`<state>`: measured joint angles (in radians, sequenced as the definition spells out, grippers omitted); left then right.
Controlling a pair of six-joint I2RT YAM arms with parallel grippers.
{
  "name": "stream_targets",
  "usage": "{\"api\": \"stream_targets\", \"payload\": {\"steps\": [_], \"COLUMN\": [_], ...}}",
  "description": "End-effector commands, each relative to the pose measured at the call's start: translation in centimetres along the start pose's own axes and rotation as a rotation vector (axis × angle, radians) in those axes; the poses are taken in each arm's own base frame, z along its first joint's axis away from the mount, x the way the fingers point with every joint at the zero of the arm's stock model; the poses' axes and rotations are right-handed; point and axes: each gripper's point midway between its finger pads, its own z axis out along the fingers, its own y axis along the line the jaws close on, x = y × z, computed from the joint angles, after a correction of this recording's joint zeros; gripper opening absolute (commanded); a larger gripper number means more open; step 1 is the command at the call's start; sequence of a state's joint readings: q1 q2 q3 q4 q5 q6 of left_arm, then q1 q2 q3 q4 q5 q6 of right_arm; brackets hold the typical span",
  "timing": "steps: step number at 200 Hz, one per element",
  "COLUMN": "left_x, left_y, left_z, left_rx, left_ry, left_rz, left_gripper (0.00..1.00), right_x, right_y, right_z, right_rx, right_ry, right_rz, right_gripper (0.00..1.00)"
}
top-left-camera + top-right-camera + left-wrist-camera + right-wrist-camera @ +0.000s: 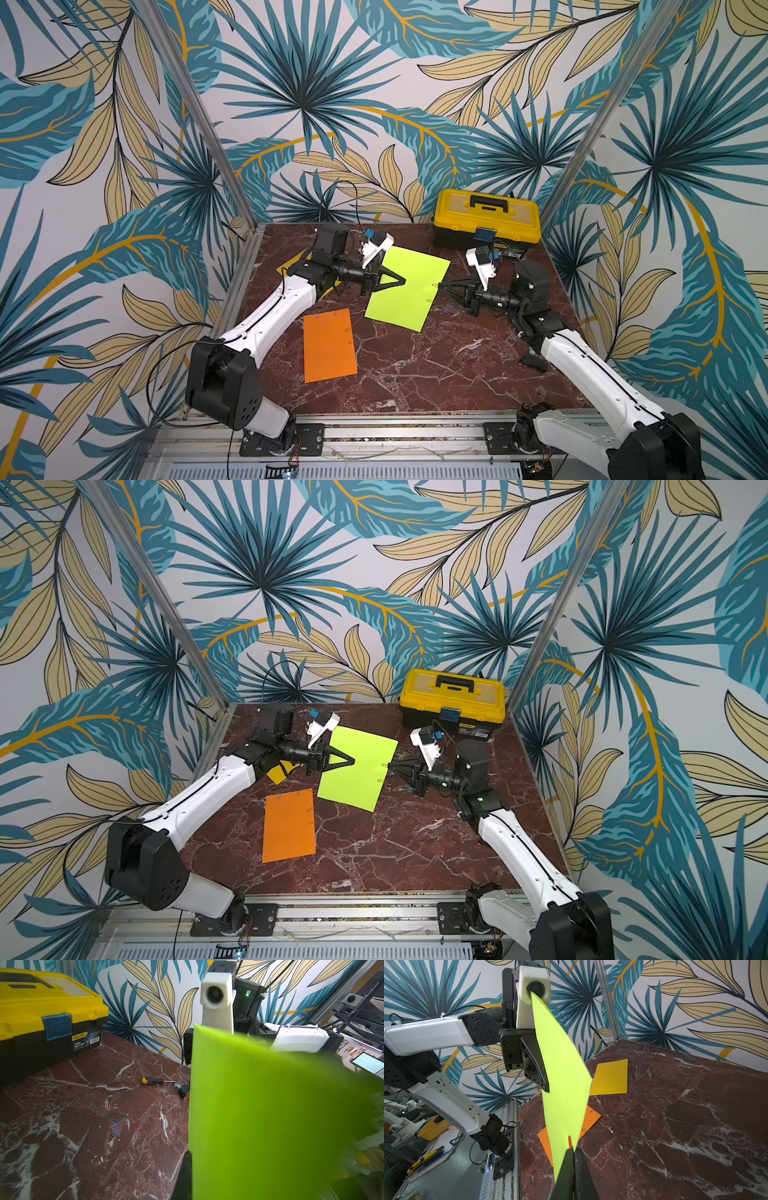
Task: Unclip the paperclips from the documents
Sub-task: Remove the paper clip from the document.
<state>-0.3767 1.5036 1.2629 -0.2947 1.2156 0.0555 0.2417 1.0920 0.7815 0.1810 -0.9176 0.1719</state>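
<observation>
The lime green document point(409, 286) point(357, 766) is held up off the table between both arms. My left gripper point(402, 282) point(190, 1154) is shut on its left edge; the sheet point(270, 1115) hides one finger. My right gripper point(441, 285) point(573, 1150) is shut on a red paperclip point(569, 1140) at the sheet's right edge. A second clip point(430, 300) sits lower on that edge. The orange document point(328, 345) point(591, 1118) lies flat with clips point(349, 331) on it. The golden yellow document point(610, 1078) point(276, 773) lies under the left arm. Several loose paperclips point(117, 1123) point(448, 308) lie on the table.
A yellow-and-black toolbox point(486, 216) point(41, 1012) stands at the back right. A screwdriver point(152, 1081) and a small black part point(182, 1089) lie on the marble table point(436, 374) near the right arm. Metal frame posts stand at the back corners.
</observation>
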Motion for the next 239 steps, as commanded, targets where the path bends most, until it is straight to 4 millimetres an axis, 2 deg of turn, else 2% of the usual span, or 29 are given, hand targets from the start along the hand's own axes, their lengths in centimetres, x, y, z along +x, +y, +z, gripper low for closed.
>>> {"api": "stream_targets", "payload": {"steps": [1, 34, 239], "left_x": [-0.53, -0.51, -0.57], "left_y": [-0.71, -0.68, -0.12], "left_z": [-0.56, -0.62, -1.19], "left_rx": [-0.005, -0.013, -0.060], "left_ry": [-0.015, -0.016, -0.022], "left_rz": [0.047, 0.049, 0.050], "left_gripper": [0.00, 0.00, 0.00], "right_x": [0.48, 0.71, 0.53], "right_y": [0.29, 0.28, -0.36], "right_z": [-0.14, -0.12, -0.48], "right_rx": [-0.021, -0.022, 0.016], "right_ry": [0.006, 0.010, 0.006], "right_rz": [0.012, 0.018, 0.018], "right_gripper": [0.03, 0.00, 0.00]}}
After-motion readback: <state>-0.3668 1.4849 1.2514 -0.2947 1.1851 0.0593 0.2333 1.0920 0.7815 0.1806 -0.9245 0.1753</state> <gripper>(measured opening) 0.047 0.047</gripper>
